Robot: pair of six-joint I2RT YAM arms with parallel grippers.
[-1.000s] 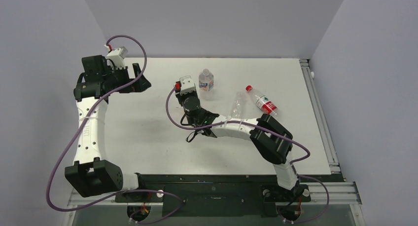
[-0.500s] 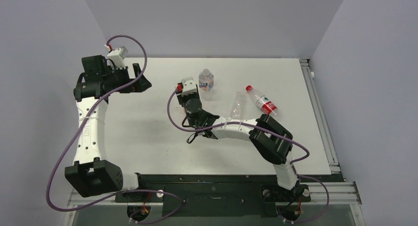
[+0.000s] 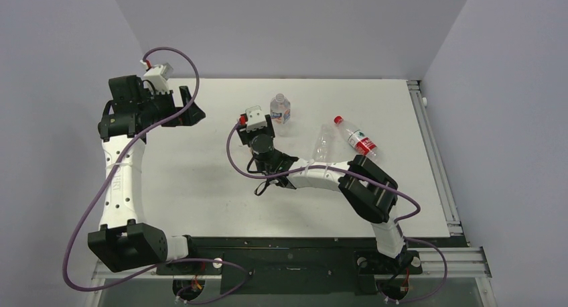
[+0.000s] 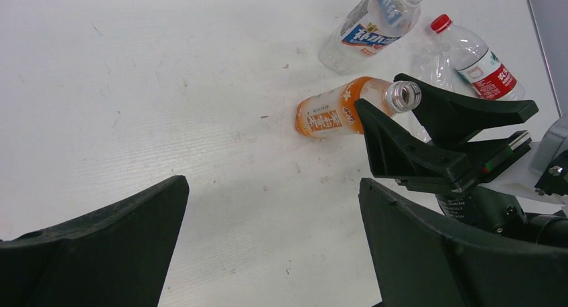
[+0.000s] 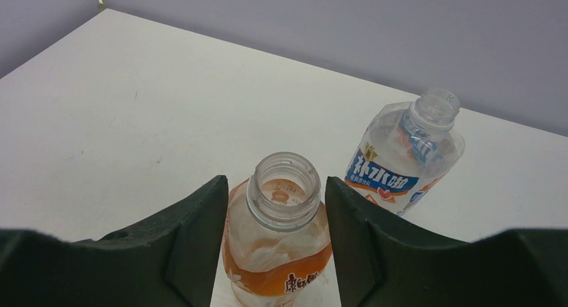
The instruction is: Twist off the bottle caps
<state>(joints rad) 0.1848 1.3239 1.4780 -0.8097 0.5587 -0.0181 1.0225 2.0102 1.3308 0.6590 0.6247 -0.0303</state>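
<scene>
The right gripper (image 5: 276, 186) is standing with its two black fingers on either side of the shoulder of an orange-tinted plastic bottle (image 5: 278, 260). The bottle's threaded neck is bare. The jaws are partly apart, and I cannot tell whether they are pressing on the bottle or only flanking it. The left gripper (image 4: 268, 253) is hanging wide apart over the left rear of the white table (image 3: 201, 186), with nothing between its fingers.

Just beside the orange bottle, a clear plastic bottle with a blue-and-white label (image 5: 395, 173) is standing, and it is capless too. No whitish caps are showing anywhere.

The only cap I can see on a bottle is the bright red cap (image 4: 440, 22), a small round plastic screw top. It is sitting on a clear plastic bottle with a red label (image 4: 485, 69), which is lying on its side towards the right of the table, well apart from both grippers. A crumpled clear bottle (image 3: 323, 145) is lying next to it, and I cannot tell whether that one has its cap.

The red cap looks hard, light and probably stiff enough to pinch firmly across its sides. Its bottle looks empty and thin-walled, so I would expect it to roll, slide and buckle if squeezed mid-body. It is probably best held near the shoulder or neck, where the plastic is stiffest, while the other gripper is turning the cap.
</scene>
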